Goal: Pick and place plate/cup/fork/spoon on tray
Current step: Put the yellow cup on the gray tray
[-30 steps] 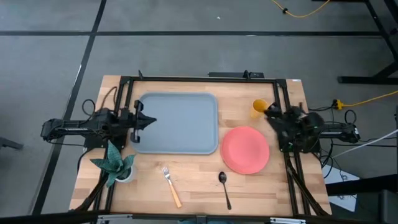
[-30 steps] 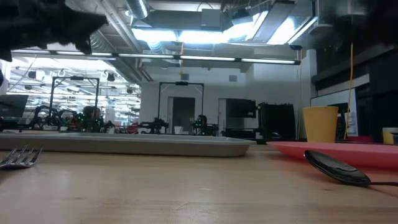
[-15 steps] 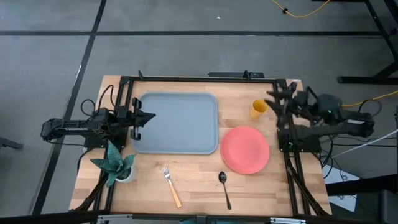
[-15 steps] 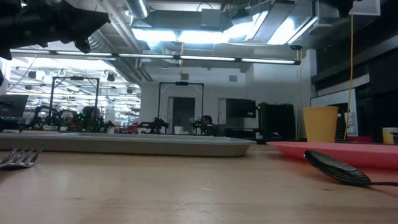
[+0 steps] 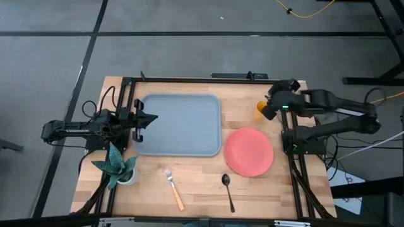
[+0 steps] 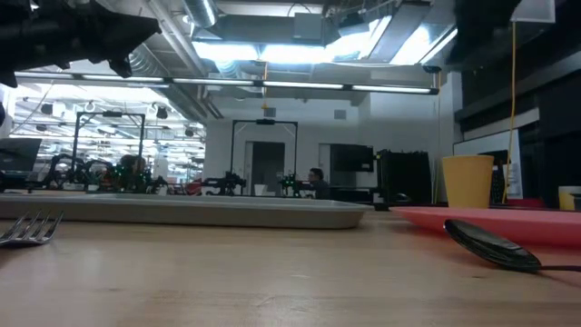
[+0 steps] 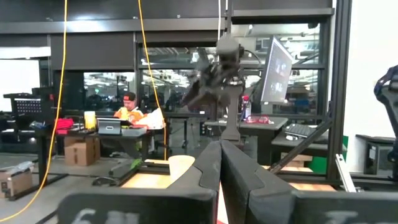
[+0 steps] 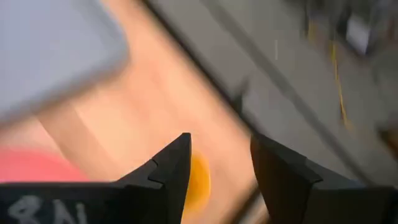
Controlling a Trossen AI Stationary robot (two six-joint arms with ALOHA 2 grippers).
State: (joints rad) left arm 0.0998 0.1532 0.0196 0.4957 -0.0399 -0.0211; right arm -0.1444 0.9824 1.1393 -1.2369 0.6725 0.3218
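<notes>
The grey-blue tray [image 5: 180, 124] lies at the table's far left. The coral plate [image 5: 249, 151] lies to its right, and the yellow-orange cup [image 5: 259, 109] stands upright beyond the plate. The orange-handled fork [image 5: 173, 188] and the dark spoon [image 5: 227, 191] lie near the front edge. My right gripper [image 5: 270, 104] is open and hangs above the cup, which shows between its fingers in the right wrist view [image 8: 198, 180]. My left gripper [image 5: 142, 120] is shut and empty, raised at the tray's left rim.
A small potted plant [image 5: 117, 165] stands at the front left corner. A black frame [image 5: 208, 79] runs along the table's far edge and sides. Bare wood lies between the fork and spoon and in front of the tray.
My right gripper has swung from beside the plate's right edge toward the table's far edge and then leftward, ending over the cup and tipped to point down at it. The tableware has stayed in place.
</notes>
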